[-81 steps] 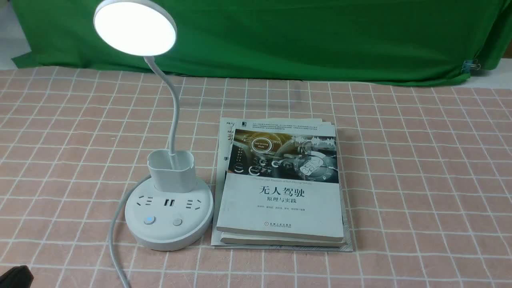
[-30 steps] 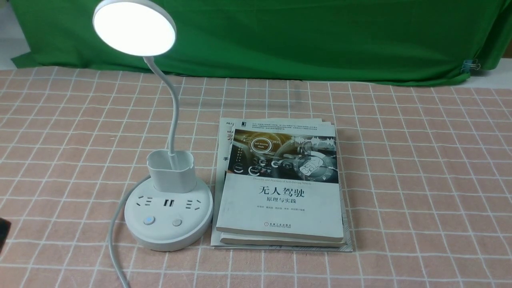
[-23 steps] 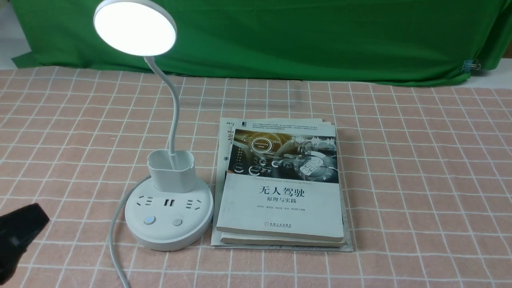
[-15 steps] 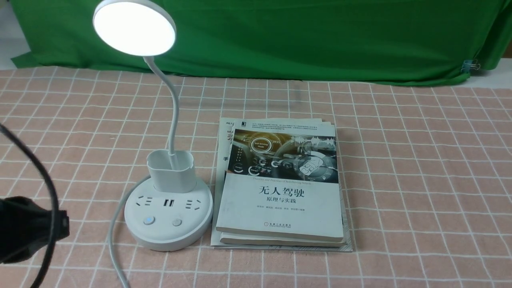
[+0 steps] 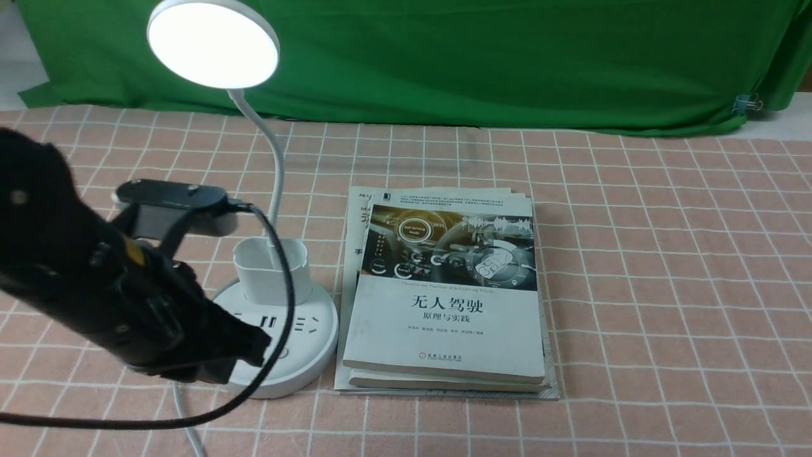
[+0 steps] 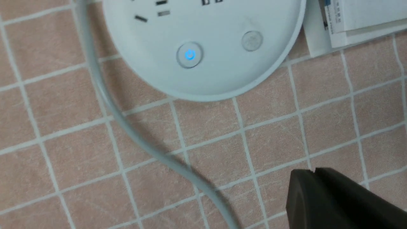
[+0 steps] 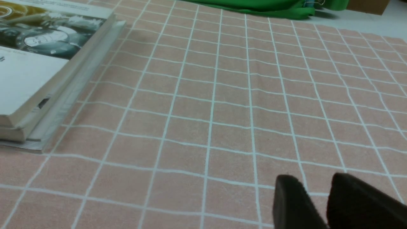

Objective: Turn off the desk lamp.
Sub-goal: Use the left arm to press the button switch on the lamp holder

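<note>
The desk lamp's round head (image 5: 212, 44) is lit, on a thin neck above the pen cup (image 5: 273, 270) and the round base (image 5: 311, 355). My left gripper (image 5: 257, 346) is shut and empty, its black arm covering the base's front left part and the buttons in the front view. In the left wrist view the base (image 6: 216, 73) shows a blue-lit button (image 6: 189, 55) and a plain grey button (image 6: 252, 40); the left gripper (image 6: 313, 171) is short of the base's near rim, above the cloth. My right gripper (image 7: 314, 184) is open by a narrow gap, empty, well above the cloth.
A stack of books (image 5: 444, 298) lies right of the base, touching or nearly touching it; it also shows in the right wrist view (image 7: 31, 63). The lamp's white cord (image 6: 127, 127) curves off the base's left side toward the front edge. A green cloth (image 5: 507, 63) hangs behind.
My left arm has come in from the lower left and now reaches over the front left of the lamp base. The lamp has stayed lit and has not moved.
</note>
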You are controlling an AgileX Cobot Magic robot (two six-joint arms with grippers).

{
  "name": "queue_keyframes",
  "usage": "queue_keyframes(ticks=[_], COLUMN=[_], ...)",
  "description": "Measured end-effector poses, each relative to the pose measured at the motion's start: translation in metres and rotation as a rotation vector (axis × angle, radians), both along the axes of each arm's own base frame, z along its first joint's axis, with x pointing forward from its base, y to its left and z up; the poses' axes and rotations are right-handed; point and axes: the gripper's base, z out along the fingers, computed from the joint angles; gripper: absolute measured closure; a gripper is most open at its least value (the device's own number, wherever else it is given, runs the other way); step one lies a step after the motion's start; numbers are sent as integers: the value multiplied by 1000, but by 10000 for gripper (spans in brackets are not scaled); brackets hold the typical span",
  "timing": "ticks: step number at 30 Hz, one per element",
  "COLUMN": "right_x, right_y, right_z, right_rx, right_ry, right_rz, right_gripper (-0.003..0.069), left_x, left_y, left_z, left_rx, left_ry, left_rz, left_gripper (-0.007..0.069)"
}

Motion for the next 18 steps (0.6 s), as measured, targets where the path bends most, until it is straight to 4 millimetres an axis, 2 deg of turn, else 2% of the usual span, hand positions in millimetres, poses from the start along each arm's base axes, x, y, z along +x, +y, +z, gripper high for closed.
queue_keyframes(ticks=[4, 5, 10, 18], right_x=[0, 0, 0, 0], right_y=[0, 0, 0, 0], right_z=[0, 0, 0, 0], right_rx=[0, 0, 0, 0], right_ry=[0, 0, 0, 0], right_rz=[0, 0, 0, 0], right_gripper=[419, 419, 419, 419], left_x=[15, 24, 45, 72], left_y=[-18, -24, -31, -38], left_z=[-5, -10, -21, -51], left_rx=[33, 51, 92, 173], left_ry=[15, 28, 44, 107], left_rz=[-47, -51, -53, -75], left_gripper=[619, 619, 619, 619])
